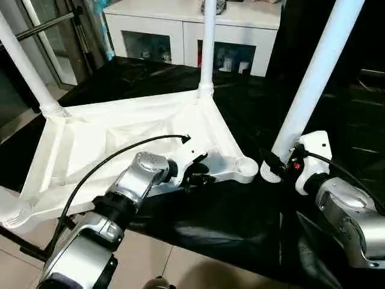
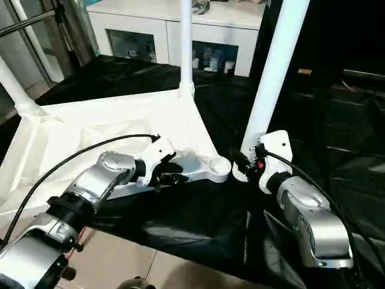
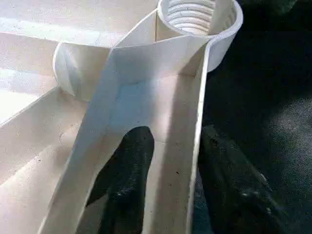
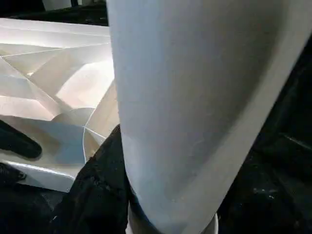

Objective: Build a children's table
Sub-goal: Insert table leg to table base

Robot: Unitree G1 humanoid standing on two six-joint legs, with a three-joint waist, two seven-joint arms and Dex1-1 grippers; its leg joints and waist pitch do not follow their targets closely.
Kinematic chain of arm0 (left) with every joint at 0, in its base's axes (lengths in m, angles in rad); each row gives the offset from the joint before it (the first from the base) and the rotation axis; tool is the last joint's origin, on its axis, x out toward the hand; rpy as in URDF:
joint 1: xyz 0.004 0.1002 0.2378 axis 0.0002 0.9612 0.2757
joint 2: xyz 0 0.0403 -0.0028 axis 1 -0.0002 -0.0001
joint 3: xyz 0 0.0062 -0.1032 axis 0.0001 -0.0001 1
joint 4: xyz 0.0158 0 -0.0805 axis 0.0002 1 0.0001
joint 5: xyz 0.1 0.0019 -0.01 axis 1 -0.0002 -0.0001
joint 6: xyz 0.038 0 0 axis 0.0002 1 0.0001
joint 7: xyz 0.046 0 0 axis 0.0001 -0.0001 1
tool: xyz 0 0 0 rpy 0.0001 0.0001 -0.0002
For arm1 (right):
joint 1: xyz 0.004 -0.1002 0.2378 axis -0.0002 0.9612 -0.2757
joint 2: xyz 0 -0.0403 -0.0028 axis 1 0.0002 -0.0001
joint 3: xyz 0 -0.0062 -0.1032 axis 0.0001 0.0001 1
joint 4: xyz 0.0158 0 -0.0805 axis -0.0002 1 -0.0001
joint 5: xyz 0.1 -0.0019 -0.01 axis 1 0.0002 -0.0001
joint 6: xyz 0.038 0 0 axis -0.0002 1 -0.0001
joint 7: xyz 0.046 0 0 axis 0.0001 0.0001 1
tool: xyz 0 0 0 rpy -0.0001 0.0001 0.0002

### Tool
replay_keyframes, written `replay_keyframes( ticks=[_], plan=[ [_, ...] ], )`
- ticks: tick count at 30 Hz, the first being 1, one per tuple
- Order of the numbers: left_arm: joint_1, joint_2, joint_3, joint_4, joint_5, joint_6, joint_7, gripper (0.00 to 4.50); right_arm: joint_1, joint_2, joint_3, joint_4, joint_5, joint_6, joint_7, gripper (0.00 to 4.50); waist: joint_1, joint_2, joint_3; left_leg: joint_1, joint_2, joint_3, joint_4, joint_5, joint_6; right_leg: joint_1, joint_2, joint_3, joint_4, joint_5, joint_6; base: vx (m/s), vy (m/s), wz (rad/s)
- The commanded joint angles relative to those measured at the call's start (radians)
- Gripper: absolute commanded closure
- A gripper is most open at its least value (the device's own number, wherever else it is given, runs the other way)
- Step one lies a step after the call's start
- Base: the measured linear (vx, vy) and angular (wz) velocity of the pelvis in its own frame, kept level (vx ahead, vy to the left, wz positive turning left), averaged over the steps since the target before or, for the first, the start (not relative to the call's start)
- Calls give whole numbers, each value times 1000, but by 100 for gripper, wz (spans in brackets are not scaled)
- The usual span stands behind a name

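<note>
The children's table top (image 1: pixel 90 129) lies upside down on a black cloth, ribbed underside up. Three white legs stand in its corner sockets: far left (image 1: pixel 21 60), back (image 1: pixel 208 42) and near left (image 1: pixel 11 212). The near right socket (image 1: pixel 245 164) is empty, its thread showing in the left wrist view (image 3: pixel 192 17). My left gripper (image 1: pixel 197 173) straddles the rim wall just beside that socket, one finger (image 3: pixel 127 180) inside the channel, the other outside; a gap remains. My right gripper (image 1: pixel 278 165) is shut on the fourth leg (image 1: pixel 316 78), which tilts with its threaded foot beside the empty socket.
A white glass-door cabinet (image 1: pixel 180 30) stands behind the work. The black cloth (image 1: pixel 228 223) runs to the right and toward me, with pale floor tiles (image 1: pixel 156 265) at its near edge. A metal stand (image 1: pixel 51 24) is at the far left.
</note>
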Motion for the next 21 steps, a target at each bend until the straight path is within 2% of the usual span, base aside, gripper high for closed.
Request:
replay_keyframes(
  ticks=[1, 2, 5, 6, 8, 10, 12, 13, 14, 16, 17, 19, 20, 21],
  plan=[
    [-14, 9, -8, 26, 19, -2, -11, 323, -1, -4, -1, -37, 4, -1, 7, 259, -4, -8, -59, 10, 47, -22, -79, -145, -21, 43, -83, 41, -85, 17, -177, 0, 0, 0],
    [-15, 9, -7, 29, 20, -3, -14, 344, -1, -3, 0, -37, 4, -1, 6, 259, -3, -6, -59, 11, 47, -21, -79, -148, -22, 42, -83, 41, -86, 10, -177, 0, 0, 0],
    [-17, 9, -6, 32, 20, -4, -24, 352, -5, -2, -1, -34, 6, -1, 7, 260, -4, -6, -58, 11, 48, -21, -80, -146, -20, 42, -83, 41, -86, 8, -176, 0, 0, 0],
    [-17, 10, -6, 33, 21, -3, -29, 366, -8, -2, 0, -33, 7, -1, 8, 260, -4, -10, -57, 10, 48, -20, -81, -142, -18, 42, -83, 42, -87, 10, -176, 0, 0, 0],
    [-16, 13, -7, 30, 23, -1, -40, 395, -13, -2, 1, -29, 12, 1, 15, 260, -4, -9, -56, 10, 48, -21, -81, -142, -16, 41, -84, 42, -88, -1, -176, 0, 0, 0],
    [-14, 15, -8, 27, 23, 0, -45, 401, -16, -3, 3, -27, 13, 1, 19, 260, -4, -9, -57, 10, 49, -21, -82, -136, -12, 42, -85, 42, -87, 1, -176, 0, 0, 0],
    [-9, 19, -8, 16, 19, 3, -55, 435, -24, -2, 7, -22, 22, 4, 32, 260, -4, -10, -57, 10, 50, -20, -82, -130, -8, 41, -85, 42, -88, 5, -176, 0, 0, 0],
    [-1, 25, -7, -1, 15, 7, -65, 435, -31, 0, 9, -22, 38, 12, 48, 260, -4, -10, -57, 9, 49, -20, -83, -128, -7, 41, -85, 41, -88, 6, -175, 0, 0, 0],
    [7, 29, -6, -15, 12, 4, -76, 446, -36, 2, 12, -23, 52, 17, 62, 260, -4, -19, -56, 7, 48, -20, -83, -118, -1, 45, -86, 41, -86, 9, -174, 0, 0, 0],
    [18, 34, -2, -36, 4, -5, -90, 450, -40, 0, 19, -27, 67, 24, 84, 260, -10, -15, -60, 7, 51, -20, -82, -86, 9, 45, -85, 39, -80, 59, -179, 0, 0, 0],
    [35, 42, 3, -66, -9, -21, -114, 450, -44, -1, 25, -33, 84, 31, 106, 260, -13, -17, -61, 6, 50, -19, -81, -73, 13, 46, -84, 38, -79, 83, -182, 0, 0, 0],
    [87, 67, 9, -157, -41, -55, -170, 450, -54, -11, 42, -44, 118, 51, 164, 260, -18, -17, -67, 2, 49, -20, -76, -27, 31, 51, -84, 36, -68, 179, -195, 0, 0, 0],
    [121, 87, 6, -218, -55, -77, -205, 450, -59, -21, 57, -45, 127, 57, 198, 260, -23, -18, -72, -1, 48, -18, -68, 20, 55, 52, -80, 33, -59, 272, -198, 0, 0, 0],
    [130, 92, 5, -232, -58, -79, -212, 450, -60, -24, 60, -46, 129, 58, 206, 260, -25, -19, -72, -3, 47, -17, -67, 29, 62, 51, -79, 33, -58, 293, -198, 0, 0, 0]
  ],
)
